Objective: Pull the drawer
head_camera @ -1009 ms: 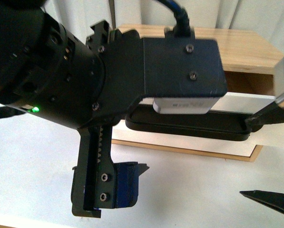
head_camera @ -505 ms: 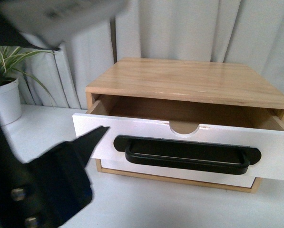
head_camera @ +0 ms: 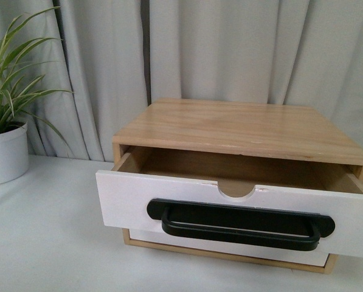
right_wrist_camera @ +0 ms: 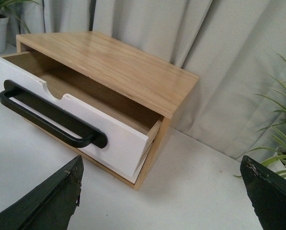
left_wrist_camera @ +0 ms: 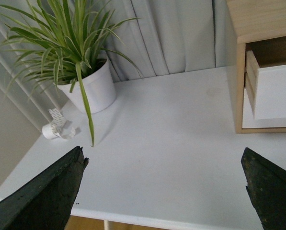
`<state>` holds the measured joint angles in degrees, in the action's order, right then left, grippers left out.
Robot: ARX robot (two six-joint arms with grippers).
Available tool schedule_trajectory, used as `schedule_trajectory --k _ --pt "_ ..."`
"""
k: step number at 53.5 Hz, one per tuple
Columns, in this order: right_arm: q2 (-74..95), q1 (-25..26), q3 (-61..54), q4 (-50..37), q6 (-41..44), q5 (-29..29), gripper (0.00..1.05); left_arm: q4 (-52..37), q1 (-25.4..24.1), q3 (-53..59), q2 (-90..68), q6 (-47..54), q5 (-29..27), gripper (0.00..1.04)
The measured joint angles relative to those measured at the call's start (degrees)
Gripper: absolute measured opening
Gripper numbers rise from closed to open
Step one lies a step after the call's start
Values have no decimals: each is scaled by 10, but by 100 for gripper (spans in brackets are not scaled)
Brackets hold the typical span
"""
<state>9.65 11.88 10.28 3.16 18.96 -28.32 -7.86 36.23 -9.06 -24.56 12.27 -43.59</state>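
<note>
On the white table (head_camera: pixel 41 243), in front of a pale grey curtain (head_camera: pixel 230 48), a low wooden cabinet (head_camera: pixel 242 125) is seen in the front view. From its upper opening the drawer (head_camera: pixel 132 201) stands pulled partway out, so that its wooden side walls and a strip of its inside are exposed. Its white front carries a long black bar handle (head_camera: pixel 241 226), and a half-round notch (head_camera: pixel 236 188) is cut into its top edge above the handle. Below it, a plain white front (head_camera: pixel 230 246) sits flush in the cabinet. To the left of the cabinet, well apart from it, a green plant in a white pot (head_camera: pixel 5 155) is placed on the table.

Neither arm is caught by the front view. In the left wrist view the left tool (left_wrist_camera: pixel 164 191) is seen with its two dark fingers (left_wrist_camera: pixel 42 196) spread wide, nothing between them, above bare table between the pot and the cabinet. A small white object (left_wrist_camera: pixel 56 128) lies beside the pot; what it is cannot be told. In the right wrist view the right tool (right_wrist_camera: pixel 164 196) is likewise spread wide and empty, apart from the drawer, with a second plant (right_wrist_camera: pixel 281 143) at the edge.
</note>
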Motion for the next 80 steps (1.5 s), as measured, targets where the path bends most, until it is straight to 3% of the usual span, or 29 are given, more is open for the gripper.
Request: schedule_trajectory --k 6,8,12,16,30,34,39,42,46,76,80 --pt "-1 0 -1 0 -7 0 96 0 0 0 2 -22 0 99" --pt "-12 -26 -6 -8 -39 76 91 -10 -6 3 7 -32 17 97" --pt "-29 -95 -20 -14 -106 221 77 -3 -20 28 66 -75 93 82" --pt "-36 -111 -30 -17 -145 272 64 19 -60 39 125 -99 149 68" --pt "-57 -116 -57 -23 -179 281 16 59 -190 57 191 -115 273 22" --pt "-63 -116 -64 -25 -179 281 1 66 -226 61 203 -117 306 4" --pt "-69 -116 -72 -26 -182 281 1 70 -264 74 225 -122 342 4" --pt "-72 -116 -76 -26 -182 281 1 79 -327 85 240 -122 422 4" --pt "-89 -117 -92 -30 -182 281 1 79 -357 85 243 -123 428 4" --pt "-94 -116 -99 -30 -182 281 1 79 -360 85 244 -124 435 4" --pt "-94 -116 -99 -30 -182 281 13 79 -360 85 244 -124 435 15"
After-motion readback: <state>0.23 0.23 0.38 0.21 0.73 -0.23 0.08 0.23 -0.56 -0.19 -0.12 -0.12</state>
